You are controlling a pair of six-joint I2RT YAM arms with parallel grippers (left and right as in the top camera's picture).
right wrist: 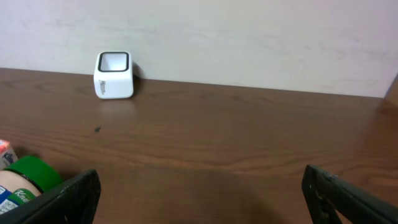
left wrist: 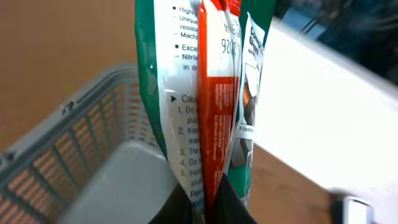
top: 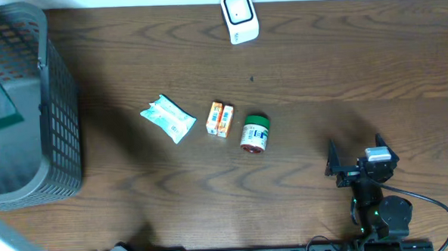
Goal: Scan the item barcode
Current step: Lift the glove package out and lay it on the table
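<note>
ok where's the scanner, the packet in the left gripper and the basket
scanner (top: 239, 19): overhead view, its white body
packet (left wrist: 183, 106): left wrist view, its white printed panel
basket (top: 61, 125): overhead view, its right mesh wall

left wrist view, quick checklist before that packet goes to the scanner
1. Left tool shut on green and white plastic packet: ok.
2. Barcode found on packet: not ok, only printed text shows.
3. Packet clear of grey mesh basket: cannot tell.
4. White cube scanner unobstructed: ok.
5. Right tool open, well short of scanner: ok.
</note>
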